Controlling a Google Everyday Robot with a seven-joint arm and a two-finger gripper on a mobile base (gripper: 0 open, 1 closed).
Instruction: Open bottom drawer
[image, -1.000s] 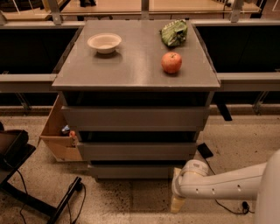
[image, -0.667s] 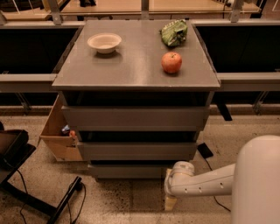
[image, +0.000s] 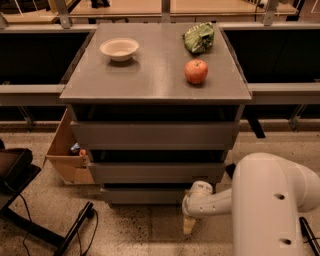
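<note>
The grey cabinet (image: 155, 85) has three flat drawer fronts. The bottom drawer (image: 142, 195) is the lowest and narrowest panel, close to the floor, and its front sits in line under the two above. My gripper (image: 189, 224) hangs at the end of the white arm (image: 212, 201), low near the floor. It is just in front of and below the bottom drawer's right end. I cannot see whether it touches the panel.
On the cabinet top are a white bowl (image: 119, 49), a red apple (image: 196, 71) and a green bag (image: 199, 38). A cardboard box (image: 67, 152) stands left of the cabinet. A black chair base (image: 30, 200) is at the lower left. My white arm housing (image: 272, 205) fills the lower right.
The arm has swung left, carrying the gripper from the cabinet's right side to in front of the bottom drawer's right end. More of the arm housing is in view.
</note>
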